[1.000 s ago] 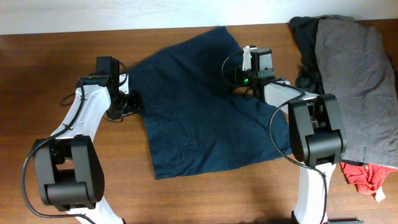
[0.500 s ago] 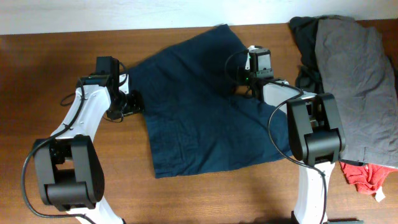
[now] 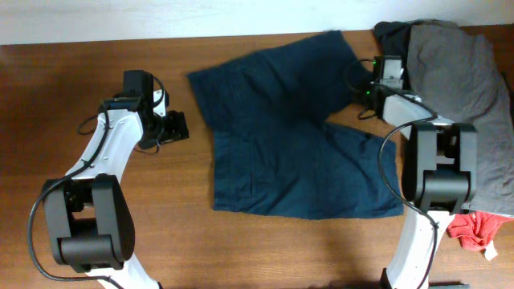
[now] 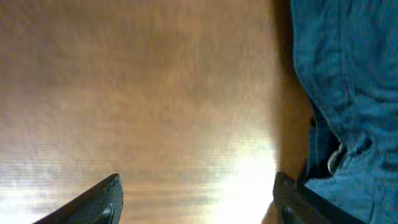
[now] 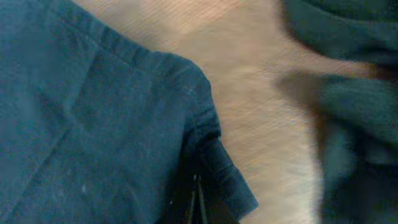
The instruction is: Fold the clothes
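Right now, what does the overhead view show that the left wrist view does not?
Only overhead: the whole shorts spread out, the grey pile, a red piece, and the right gripper at the shorts' corner near that pile. Only left wrist: a close look at the left gripper, open, its fingers wide apart over bare wood. Both: the table and the shorts' left edge.
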Robot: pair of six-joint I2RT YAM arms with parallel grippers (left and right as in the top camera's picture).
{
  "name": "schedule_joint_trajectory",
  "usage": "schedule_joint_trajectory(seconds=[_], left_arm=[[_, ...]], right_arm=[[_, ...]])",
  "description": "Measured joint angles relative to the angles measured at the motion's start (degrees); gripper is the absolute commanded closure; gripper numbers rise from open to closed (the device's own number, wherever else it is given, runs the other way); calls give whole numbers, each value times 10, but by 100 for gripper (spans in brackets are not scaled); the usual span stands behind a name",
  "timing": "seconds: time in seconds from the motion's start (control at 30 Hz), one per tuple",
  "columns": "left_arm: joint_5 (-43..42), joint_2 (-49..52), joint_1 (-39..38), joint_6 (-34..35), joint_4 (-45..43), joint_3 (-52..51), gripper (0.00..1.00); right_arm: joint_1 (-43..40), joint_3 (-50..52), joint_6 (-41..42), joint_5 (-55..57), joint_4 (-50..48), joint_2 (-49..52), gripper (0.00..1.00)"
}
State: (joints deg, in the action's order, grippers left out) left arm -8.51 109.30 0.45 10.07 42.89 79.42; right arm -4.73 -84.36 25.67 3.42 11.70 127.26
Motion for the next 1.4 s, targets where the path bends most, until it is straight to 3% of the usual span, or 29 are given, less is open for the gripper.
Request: schedule_joint_trajectory(seconds=[0.1,0.23,0.3,0.47,0.67,0.8,0.97,1.07,1.17,1.4], left_arm=[[6,0,0,0,-34,0,22],[9,0,0,0,-68,0,23],[9,0,0,0,-73,0,23],[-11,0,0,-17,-26,22,24],[-33,-10,0,-26,73,98,24],[-61,-53,0,-21,123,115,23],[-93,-89,-15,-17,157,124,23],[-91,-89,-41,-16,131,112,25],[-88,-81,-76,-13,62,89,33],[-86,3,-140,2,-81,64,34]], right_arm=[[-2,-23,-7,-1,56,0,90],[-2,-57,-42,-36,146,-4,53],[-2,-73,-59,-56,205,-7,41],[-2,-156,-93,-91,383,-35,29],[1,-253,-126,-109,528,-155,26],[3,-271,-137,-115,616,-244,26],[3,-272,-141,-132,702,-286,27],[3,-269,-141,-139,728,-285,27],[3,-262,-142,-141,727,-284,27],[3,-260,-143,-142,688,-281,27]])
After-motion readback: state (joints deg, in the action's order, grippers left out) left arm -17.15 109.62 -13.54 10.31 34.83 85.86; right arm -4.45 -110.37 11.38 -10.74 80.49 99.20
